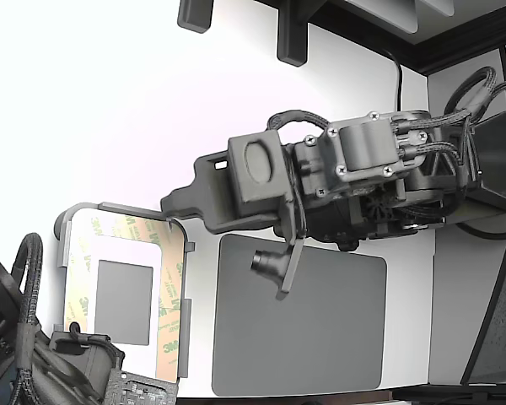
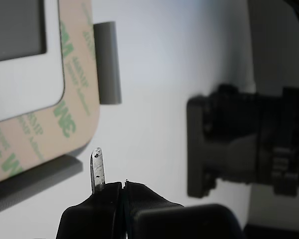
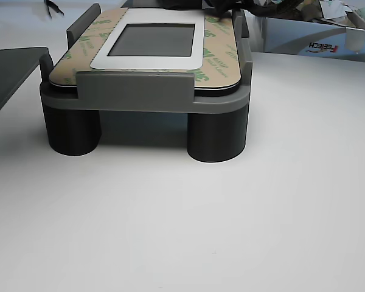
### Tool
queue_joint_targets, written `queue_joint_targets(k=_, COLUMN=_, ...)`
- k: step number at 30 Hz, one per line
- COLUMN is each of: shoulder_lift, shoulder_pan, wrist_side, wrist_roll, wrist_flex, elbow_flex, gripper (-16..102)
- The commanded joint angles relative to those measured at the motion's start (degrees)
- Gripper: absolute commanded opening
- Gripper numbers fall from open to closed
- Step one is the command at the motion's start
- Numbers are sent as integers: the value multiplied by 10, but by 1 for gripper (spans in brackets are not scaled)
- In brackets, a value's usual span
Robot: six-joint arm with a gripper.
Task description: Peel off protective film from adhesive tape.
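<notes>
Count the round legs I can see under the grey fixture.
2, in the other view, under the front corners of the fixture: the left-hand leg and the right-hand leg as that view shows them. Rear legs may be hidden behind them.

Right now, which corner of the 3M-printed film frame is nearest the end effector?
The rounded corner of the protective film just beyond the end effector tips; the other corners lie outside the wrist view.

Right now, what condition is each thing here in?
protective film: still stuck flat around the plate, not peeled.
white plate: seated in the grey fixture.
gripper: shut, empty, just off the film's corner.
dark mat: lying flat, bare.
</notes>
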Motion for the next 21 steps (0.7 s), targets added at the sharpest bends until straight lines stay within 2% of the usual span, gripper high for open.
queue_joint_targets(k=1, shoulder_lift=-39, shoulder_pan=42, wrist_side=34, wrist_roll=-43, wrist_flex=5, elbow_flex=-48, gripper=-12)
queue_joint_targets(k=5, shoulder_lift=-78, shoulder_pan=101, wrist_side=55, wrist_roll=-36, wrist_flex=41, elbow_flex=-98, gripper=-12)
queue_joint_targets(k=10, shoulder_lift=-130, shoulder_pan=157, wrist_side=74, wrist_roll=-33, wrist_flex=42, elbow_flex=-127, gripper=-12)
queue_joint_targets(k=21, shoulder_lift=-241, shoulder_pan=203, wrist_side=66, wrist_roll=-84, wrist_flex=81, elbow_flex=-222, gripper=-11)
